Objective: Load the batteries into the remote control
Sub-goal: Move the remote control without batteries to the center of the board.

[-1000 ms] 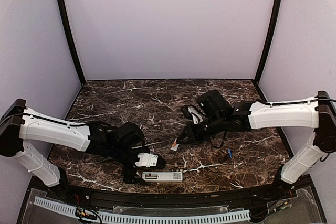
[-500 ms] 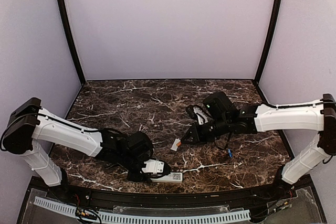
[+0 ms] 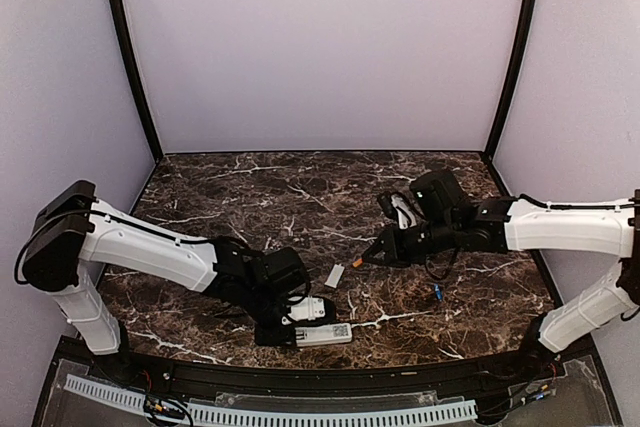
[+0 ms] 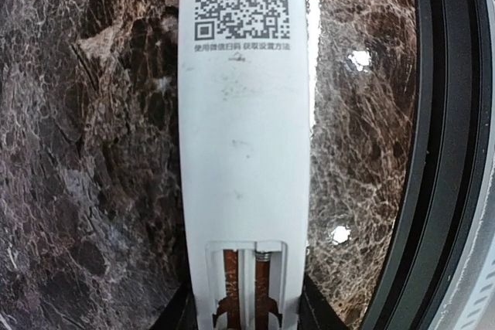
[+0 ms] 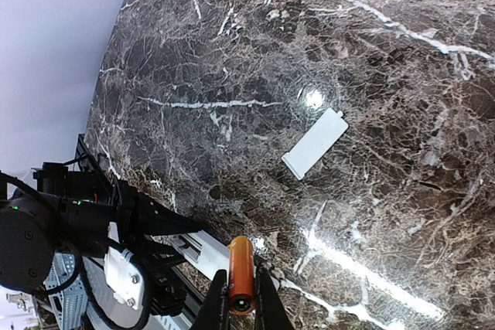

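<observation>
Left gripper point(image 3: 285, 332) clamps the remote control point(image 4: 244, 137), compartment bared; right gripper point(image 5: 240, 304) pinches the orange battery point(image 5: 240, 272), which must next travel toward seven o'clock for insertion.

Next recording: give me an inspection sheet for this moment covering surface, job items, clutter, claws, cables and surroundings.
Surface: dark brown marble-pattern tabletop, glossy, with white veins.
Job items: slim white plastic remote control lying label side up at the near edge, battery bay open and empty; orange cylindrical battery lifted off the table; blue cylindrical battery lying loose on the right.
Clutter: small flat white cover piece lying mid-table.
Claws: left claw closing around the remote's end; right claw shut on the orange battery.
Cables: black leads along the right arm's wrist.
Surroundings: plain lilac walls.
</observation>
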